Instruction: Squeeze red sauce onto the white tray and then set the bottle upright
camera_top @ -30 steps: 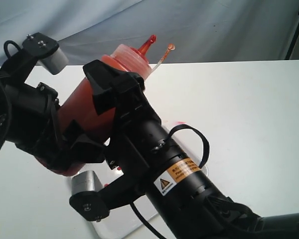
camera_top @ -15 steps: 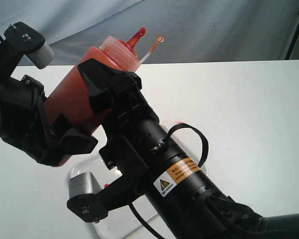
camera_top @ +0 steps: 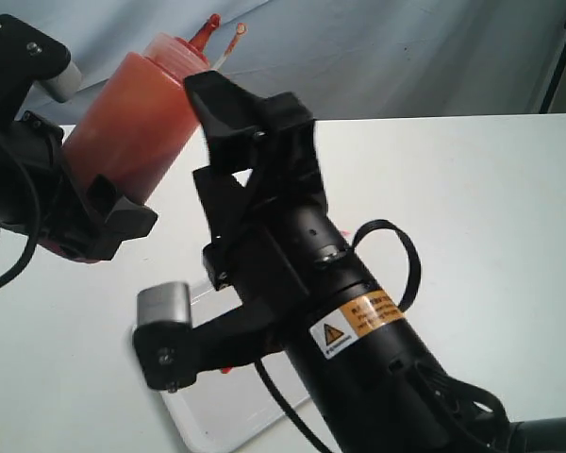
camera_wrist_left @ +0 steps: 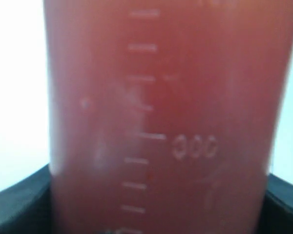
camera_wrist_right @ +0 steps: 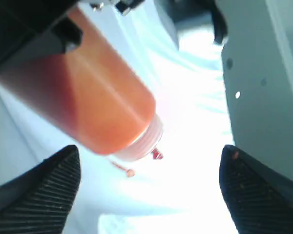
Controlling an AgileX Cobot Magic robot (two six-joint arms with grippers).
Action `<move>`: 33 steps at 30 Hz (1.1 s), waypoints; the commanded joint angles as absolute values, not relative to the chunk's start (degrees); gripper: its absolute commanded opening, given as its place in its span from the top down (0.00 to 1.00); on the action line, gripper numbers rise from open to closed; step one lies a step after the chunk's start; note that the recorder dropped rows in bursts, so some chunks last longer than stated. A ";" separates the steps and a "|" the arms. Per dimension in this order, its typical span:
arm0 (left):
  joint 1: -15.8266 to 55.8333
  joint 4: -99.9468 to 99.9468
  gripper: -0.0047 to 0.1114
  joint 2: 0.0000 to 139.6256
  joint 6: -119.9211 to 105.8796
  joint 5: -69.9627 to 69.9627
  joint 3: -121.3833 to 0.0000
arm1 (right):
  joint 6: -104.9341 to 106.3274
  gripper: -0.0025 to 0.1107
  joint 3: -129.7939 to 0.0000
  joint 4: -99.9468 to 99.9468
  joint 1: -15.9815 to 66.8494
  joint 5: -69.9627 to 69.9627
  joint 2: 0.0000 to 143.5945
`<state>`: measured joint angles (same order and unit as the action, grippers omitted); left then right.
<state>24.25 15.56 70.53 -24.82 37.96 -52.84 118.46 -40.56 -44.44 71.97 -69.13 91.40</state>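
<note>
The bottle (camera_top: 132, 113), tinted orange-red with red sauce inside, hangs tilted above the table's left side, its nozzle (camera_top: 208, 26) pointing up and to the right. My left gripper (camera_top: 85, 142) is shut on its lower body. In the left wrist view the bottle (camera_wrist_left: 156, 97) fills the frame between the left gripper's (camera_wrist_left: 151, 204) jaws. My right gripper (camera_top: 196, 222) stands open beside the bottle, apart from it. In the right wrist view the right gripper (camera_wrist_right: 151, 195) has nothing between its ribbed fingers (camera_wrist_right: 44, 190), and the bottle (camera_wrist_right: 93, 102) is further off. The white tray (camera_top: 217, 415) lies below, mostly hidden by the right arm.
The white table (camera_top: 472, 208) stretches to the right and back, with a pale blue cloth backdrop (camera_top: 377, 57) behind it. My bulky black right arm (camera_top: 358, 330) crosses the lower middle of the exterior view. A dark stand leg (camera_top: 564, 57) rises at the far right.
The left gripper has carried the bottle up and to the left, a little more upright. The right gripper, which bracketed the bottle before, now stands clear of it.
</note>
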 commanded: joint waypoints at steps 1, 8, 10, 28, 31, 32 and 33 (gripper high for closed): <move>24.46 16.20 0.96 70.01 -23.99 34.35 -53.00 | 102.57 0.35 -40.79 -58.47 71.84 -69.96 88.39; 24.58 19.79 0.96 70.01 -24.51 30.07 -52.43 | 75.22 0.35 -40.66 -71.69 71.72 -69.96 80.70; 24.58 20.99 0.96 70.01 -25.13 28.06 -51.92 | 67.96 0.35 -39.87 -73.16 70.52 -69.96 78.95; 24.58 99.95 0.96 70.25 -110.55 21.89 -42.01 | 25.29 0.35 -23.79 -67.58 54.15 -63.93 76.44; 24.58 99.95 0.96 71.68 -113.10 29.26 -42.22 | 24.61 0.35 -23.14 -64.20 54.15 -63.93 76.44; 24.58 99.95 0.96 72.29 -113.44 30.01 -42.22 | 24.61 0.35 -23.14 -64.19 54.15 -64.11 76.44; 24.58 99.95 0.96 73.09 -114.76 30.62 -42.22 | 24.61 0.35 -23.14 -64.19 54.15 -64.63 76.44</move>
